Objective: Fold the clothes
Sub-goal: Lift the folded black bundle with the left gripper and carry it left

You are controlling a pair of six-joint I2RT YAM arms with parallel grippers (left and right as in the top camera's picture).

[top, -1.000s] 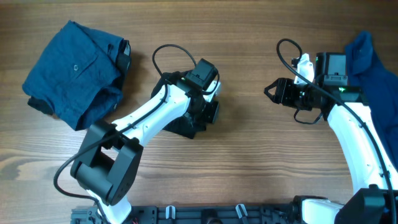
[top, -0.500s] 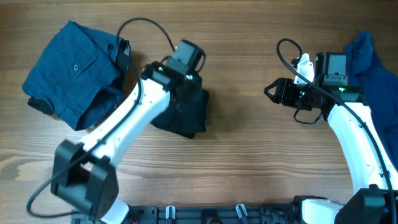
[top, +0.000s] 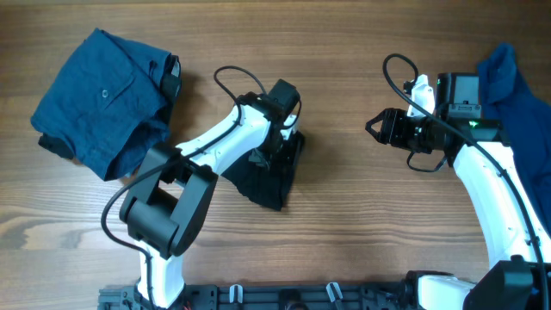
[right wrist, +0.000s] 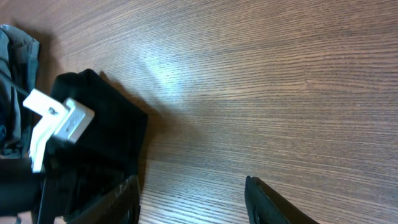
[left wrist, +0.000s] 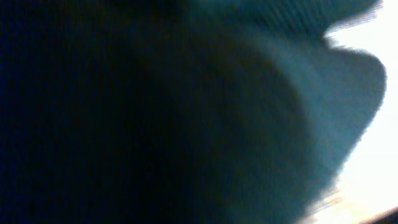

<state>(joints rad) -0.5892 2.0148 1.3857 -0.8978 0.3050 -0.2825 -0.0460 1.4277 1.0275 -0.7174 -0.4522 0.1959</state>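
The black T-shirt (top: 272,176) lies as a folded bundle at the table's middle; it also shows in the right wrist view (right wrist: 115,134). My left gripper (top: 282,138) is pressed into its far edge with its fingers buried in the cloth, apparently shut on it. Dark blurred fabric (left wrist: 155,112) fills the left wrist view and hides the jaws. The darker blue buttoned garment (top: 103,99) lies folded at the far left. The plain blue shirt (top: 516,86) lies crumpled at the far right. My right gripper (top: 375,127) (right wrist: 193,199) is open and empty over bare wood.
The wooden table (top: 344,232) shows between the bundle and the right arm. The left arm's white link (top: 219,146) crosses beside the bundle. Black cables loop over both wrists. A black rail runs along the front edge (top: 284,297).
My left gripper swung left over the black bundle, then back right; the bundle now lies longer and further right. The right arm has not moved.
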